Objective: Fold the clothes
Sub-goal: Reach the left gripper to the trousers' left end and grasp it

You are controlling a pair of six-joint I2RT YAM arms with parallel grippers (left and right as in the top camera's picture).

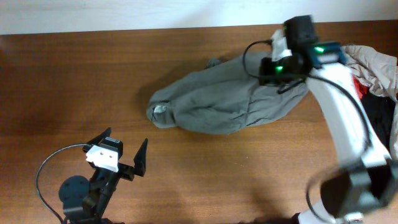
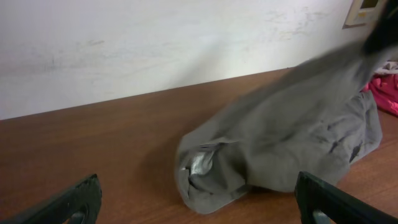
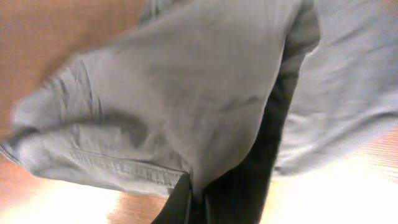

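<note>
The grey-olive clothes (image 1: 217,102) lie crumpled in the middle of the wooden table, one end near the centre-left, the other lifted at the upper right. My right gripper (image 1: 281,73) is shut on that raised edge; in the right wrist view the cloth (image 3: 186,93) hangs from the closed fingers (image 3: 198,202), a stitched hem showing. My left gripper (image 1: 124,151) is open and empty near the front left, apart from the garment. In the left wrist view the clothes (image 2: 280,149) lie ahead between the two spread fingertips (image 2: 199,205).
A pile of other garments, pale beige (image 1: 373,62), red (image 1: 359,84) and black (image 1: 379,115), sits at the right edge. The red one shows in the left wrist view (image 2: 385,93). A white wall runs behind the table's far edge.
</note>
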